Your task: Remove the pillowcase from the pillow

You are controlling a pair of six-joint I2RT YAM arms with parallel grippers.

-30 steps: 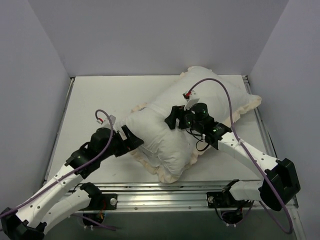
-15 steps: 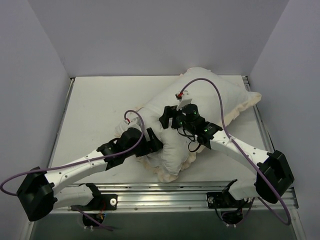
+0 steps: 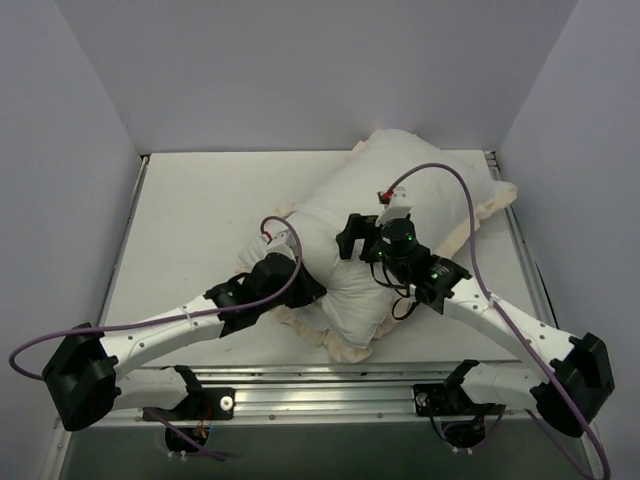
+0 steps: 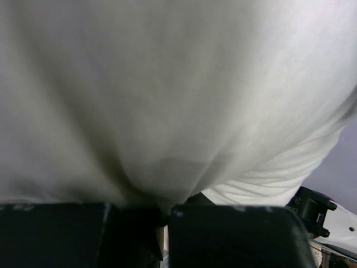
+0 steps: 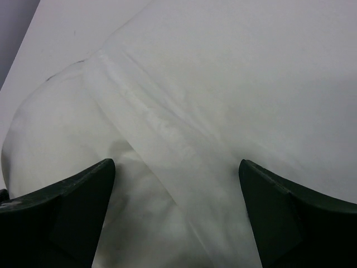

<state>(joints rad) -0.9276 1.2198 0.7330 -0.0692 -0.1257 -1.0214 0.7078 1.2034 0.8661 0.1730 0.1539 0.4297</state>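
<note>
Diagonally, the pillowcase (image 3: 420, 185) crosses a white, lilac-walled table (image 3: 190, 200).

Blurred pillowcase (image 4: 167, 95) cloth is filling the left wrist view and swallowing the tips of the left gripper (image 4: 165, 215), the bottom edge is cutting off the right gripper (image 5: 175, 178), and the left arm (image 3: 180, 325) is covering part of the near frill (image 3: 348, 350).

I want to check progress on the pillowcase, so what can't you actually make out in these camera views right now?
1. Top view: the pillow is covered by the pillowcase; how much is out is unclear.
2. Left wrist view: close, blurred fabric fills the frame; whether the left gripper pinches pillowcase alone or pillow too is unclear.
3. Top view: the left arm hides those fingertips.
</note>
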